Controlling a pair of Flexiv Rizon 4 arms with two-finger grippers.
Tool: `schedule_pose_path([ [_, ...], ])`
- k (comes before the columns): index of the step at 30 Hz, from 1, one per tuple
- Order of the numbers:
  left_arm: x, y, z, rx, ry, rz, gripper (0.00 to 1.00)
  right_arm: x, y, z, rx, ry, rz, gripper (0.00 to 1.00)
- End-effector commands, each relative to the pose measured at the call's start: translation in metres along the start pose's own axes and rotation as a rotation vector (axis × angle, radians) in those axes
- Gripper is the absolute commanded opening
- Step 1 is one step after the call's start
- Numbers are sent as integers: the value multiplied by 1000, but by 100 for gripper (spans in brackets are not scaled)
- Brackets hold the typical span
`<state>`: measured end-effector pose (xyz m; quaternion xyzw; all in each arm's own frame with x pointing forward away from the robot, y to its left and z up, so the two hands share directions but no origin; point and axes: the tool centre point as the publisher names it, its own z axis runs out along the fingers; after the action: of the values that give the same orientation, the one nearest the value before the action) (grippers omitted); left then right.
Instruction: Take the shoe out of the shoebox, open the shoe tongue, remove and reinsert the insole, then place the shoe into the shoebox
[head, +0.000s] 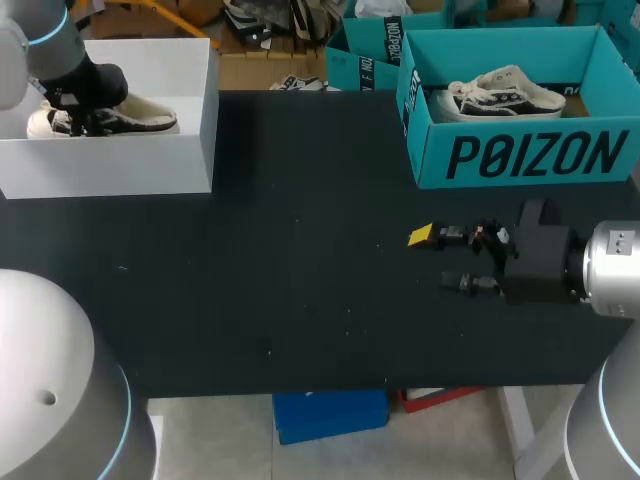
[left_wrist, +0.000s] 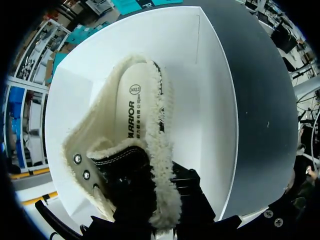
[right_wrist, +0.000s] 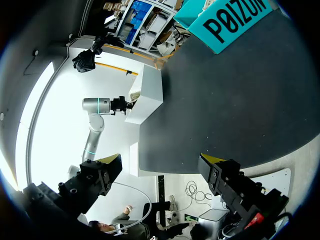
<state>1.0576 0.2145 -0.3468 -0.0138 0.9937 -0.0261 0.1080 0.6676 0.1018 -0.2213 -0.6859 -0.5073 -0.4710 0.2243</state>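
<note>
**Head view.** We see a matte black counter (head: 300, 280) marked with a few pale specks. 2 open boxes stand along its far edge, well apart from each other. The white shoebox (head: 195, 130) is at the far left corner, and a teal box (head: 520, 155) is at the far right. The shoe (head: 140, 118) is held up inside the white shoebox, with its cream fleece lining showing. Our left arm comes in over the shoebox's left end, and the left claw (head: 82, 118) reaches down into the shoebox onto the shoe. A second shoe (head: 500, 95), cream and black, lies in the teal box.

The right claw (head: 433, 259) hangs over bare counter in front of the teal box and points toward the middle. Its 2 fingers are spread and nothing is between them.

**Left wrist view.** The shoe fills the white shoebox, and the insole (left_wrist: 131, 115) is seated inside it. The black finger bodies stand on either side of the fleece collar, pinching it. The yellow tips are hidden behind the fleece.

**Right wrist view.** The spread yellow-tipped fingers (right_wrist: 112, 162) frame the dark counter. The white shoebox and the left arm are at the far end, and the teal box is off to one side.
</note>
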Motion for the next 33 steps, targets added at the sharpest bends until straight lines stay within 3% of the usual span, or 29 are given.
schedule_pose_path([
  [1, -3, 0, 6, -13, 11, 7, 0, 0, 0, 1, 0, 1, 0, 100],
  [11, 1, -1, 14, -36, 43, 36, 0, 0, 0, 1, 0, 1, 0, 100],
  [14, 2, -1, 14, -40, 49, 42, 16, 0, 0, 1, 0, 1, 0, 100],
  [16, 2, -1, 14, -42, 49, 44, 37, 0, 0, 1, 0, 1, 0, 100],
  [17, 2, -1, 13, -43, 49, 45, 43, 0, 0, 1, 0, 1, 0, 100],
  [22, -1, -1, 7, -37, 45, 42, 46, 0, 0, 1, 0, 1, 0, 100],
  [33, -30, -12, -41, -19, -14, 1, 43, 0, 0, 1, 0, 1, 0, 100],
])
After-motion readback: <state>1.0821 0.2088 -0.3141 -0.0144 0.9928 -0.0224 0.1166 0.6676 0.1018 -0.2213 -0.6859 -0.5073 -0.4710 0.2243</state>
